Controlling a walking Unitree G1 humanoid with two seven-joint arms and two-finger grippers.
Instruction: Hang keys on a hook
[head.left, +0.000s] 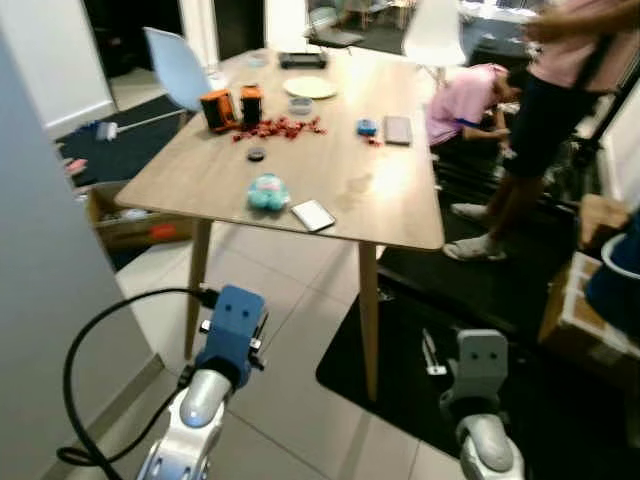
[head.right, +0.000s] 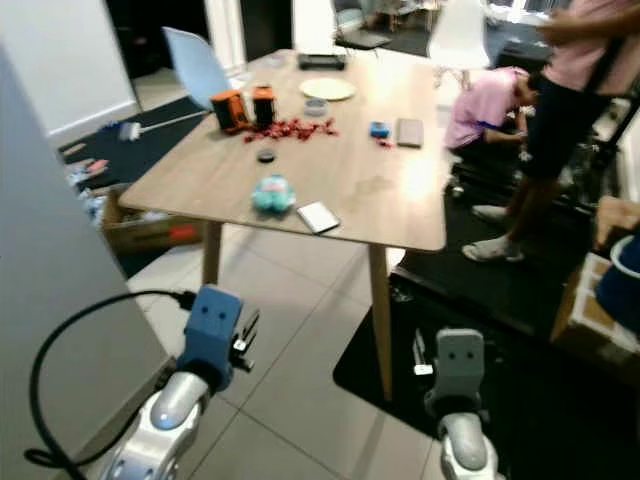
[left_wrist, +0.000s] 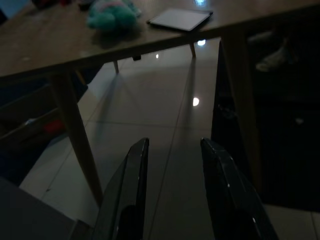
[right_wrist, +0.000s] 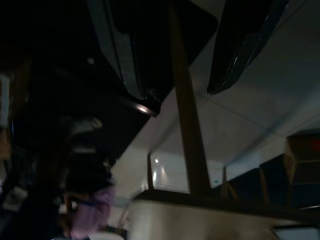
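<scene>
Both end effectors, left and right, hang spread and empty, so walking past the cluttered surface risks clipping its leg mid-frame.

Both arms hang low, left gripper and right gripper empty (fingers parted).

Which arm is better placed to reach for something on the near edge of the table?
Left, probably. The left gripper is open and looks slightly down at the table's near edge, toward the teal toy and white card. The right gripper hangs beside the table leg.
</scene>
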